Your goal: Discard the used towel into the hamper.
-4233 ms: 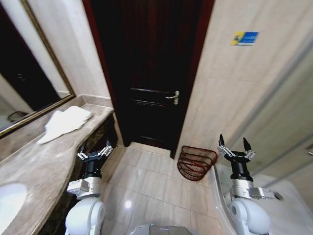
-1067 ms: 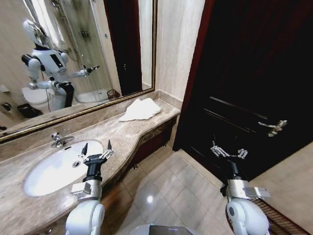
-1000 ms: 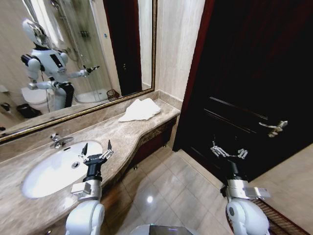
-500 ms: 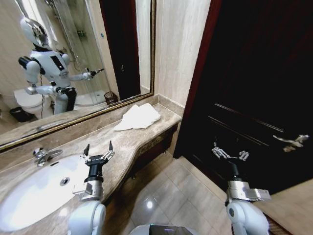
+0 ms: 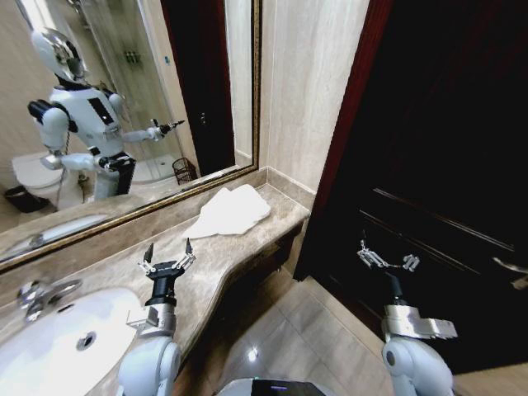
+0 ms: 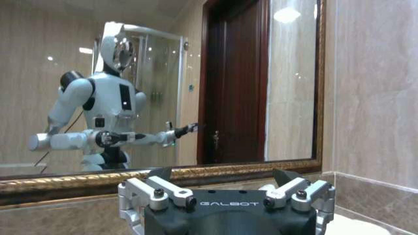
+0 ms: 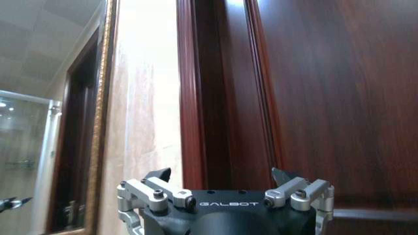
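**Towel on the counter, both grippers empty**

While the hamper itself is out of the head camera's frame, a small dark basket point(image 5: 184, 170) shows as a reflection in the mirror point(image 5: 124, 99), standing on the floor by the shower; whether anything lies in it cannot be told. The white sink basin point(image 5: 49, 342) sits in the marble counter point(image 5: 239, 239), just to the left of the left gripper, with a drain at its bottom and a chrome faucet point(image 5: 37, 293) on its far rim.

The left gripper point(image 5: 167, 254) is held level over the counter edge, its two fingers spread wide, holding and touching nothing. The used towel point(image 5: 227, 212), white and crumpled, lies on the counter beyond this gripper and a little to its right, near the mirror's frame and well apart from the fingertips. In the left wrist view the same gripper point(image 6: 225, 178) faces the mirror with its jaws apart.

The right gripper point(image 5: 386, 260) is raised in front of the dark wooden door point(image 5: 445, 148), fingers likewise splayed and empty. The towel lies well to its left. Both forearms point roughly level, wrists straight.
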Robot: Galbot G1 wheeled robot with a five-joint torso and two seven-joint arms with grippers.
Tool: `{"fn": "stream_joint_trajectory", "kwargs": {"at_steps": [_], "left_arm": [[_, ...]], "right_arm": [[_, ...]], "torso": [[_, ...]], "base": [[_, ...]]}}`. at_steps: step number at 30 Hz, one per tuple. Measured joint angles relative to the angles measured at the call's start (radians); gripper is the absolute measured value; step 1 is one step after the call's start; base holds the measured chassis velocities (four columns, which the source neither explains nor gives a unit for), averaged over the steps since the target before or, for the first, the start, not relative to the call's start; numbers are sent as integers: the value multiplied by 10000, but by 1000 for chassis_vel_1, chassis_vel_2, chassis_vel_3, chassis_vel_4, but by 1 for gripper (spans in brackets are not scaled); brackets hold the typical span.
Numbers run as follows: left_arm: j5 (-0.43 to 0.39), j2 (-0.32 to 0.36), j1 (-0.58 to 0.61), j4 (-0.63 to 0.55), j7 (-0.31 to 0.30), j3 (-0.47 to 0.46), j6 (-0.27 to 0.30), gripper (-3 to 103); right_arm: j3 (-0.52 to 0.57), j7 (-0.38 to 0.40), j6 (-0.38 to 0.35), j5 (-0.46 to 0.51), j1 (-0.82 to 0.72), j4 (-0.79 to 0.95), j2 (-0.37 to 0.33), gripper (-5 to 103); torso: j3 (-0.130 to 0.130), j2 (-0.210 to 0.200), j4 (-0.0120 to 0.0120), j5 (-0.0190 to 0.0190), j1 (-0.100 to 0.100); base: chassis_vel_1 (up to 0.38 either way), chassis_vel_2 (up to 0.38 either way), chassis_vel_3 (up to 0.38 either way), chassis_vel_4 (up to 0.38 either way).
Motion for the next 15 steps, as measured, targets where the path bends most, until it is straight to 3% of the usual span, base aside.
{"fn": "stream_joint_trajectory", "kwargs": {"at_steps": [10, 15], "left_arm": [[-602, 43, -578, 676, 83, 202, 392, 100], [-1063, 1126, -1597, 1800, 245, 589, 598, 100]], "right_arm": [[151, -192, 419, -474, -125, -68, -136, 100], [206, -269, 506, -936, -321, -71, -255, 100]], "torso": [[-2, 1, -4, -9, -5], [-4, 3, 0, -8, -12]], "base": [[-66, 68, 56, -59], [10, -5, -2, 7]]}}
